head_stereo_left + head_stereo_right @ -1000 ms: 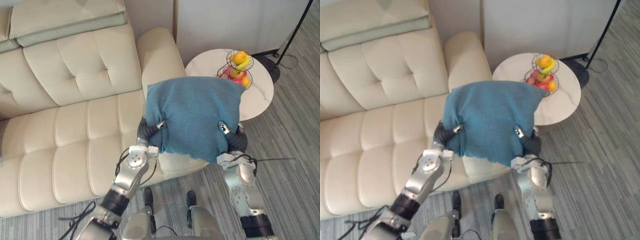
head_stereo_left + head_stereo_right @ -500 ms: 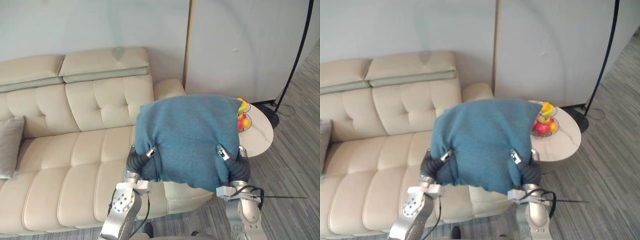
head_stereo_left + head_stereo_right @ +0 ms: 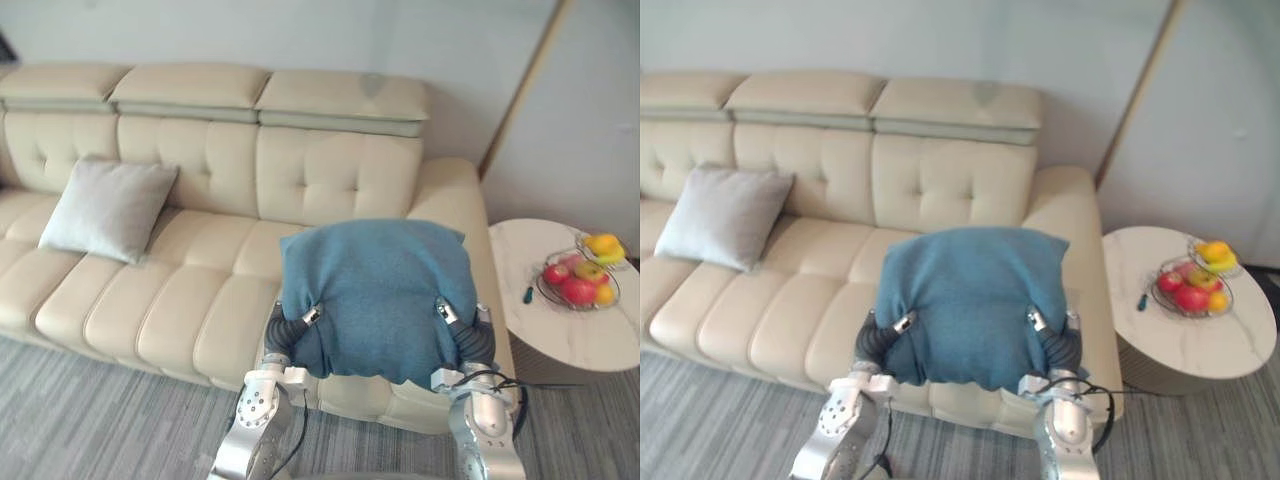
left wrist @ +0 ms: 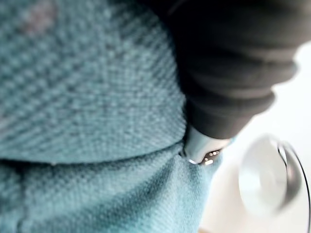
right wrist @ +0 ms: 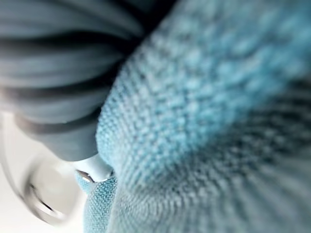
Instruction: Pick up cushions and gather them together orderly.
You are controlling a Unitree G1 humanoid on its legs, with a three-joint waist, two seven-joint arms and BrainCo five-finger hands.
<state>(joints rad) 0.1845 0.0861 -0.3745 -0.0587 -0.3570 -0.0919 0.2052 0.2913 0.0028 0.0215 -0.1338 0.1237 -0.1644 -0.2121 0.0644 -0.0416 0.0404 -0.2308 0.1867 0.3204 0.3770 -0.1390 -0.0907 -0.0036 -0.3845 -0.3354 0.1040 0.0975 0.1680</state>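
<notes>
Still carried between left hand (image 3: 291, 329) and right hand (image 3: 470, 336), grasp unclear: one blue cushion (image 3: 375, 295); one grey cushion (image 3: 108, 208) on sofa (image 3: 190, 305).

It was a home living room: a long cream tufted sofa (image 3: 330, 190), a grey cushion (image 3: 108, 208) on its seat, a round white side table (image 3: 545, 332) with fruit (image 3: 578, 290) beside its arm, grey carpet (image 3: 80, 420) before it.

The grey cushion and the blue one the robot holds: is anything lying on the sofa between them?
No. Between the grey cushion and the blue cushion lies just the bare seat of the cream sofa, as both eye views show.
</notes>
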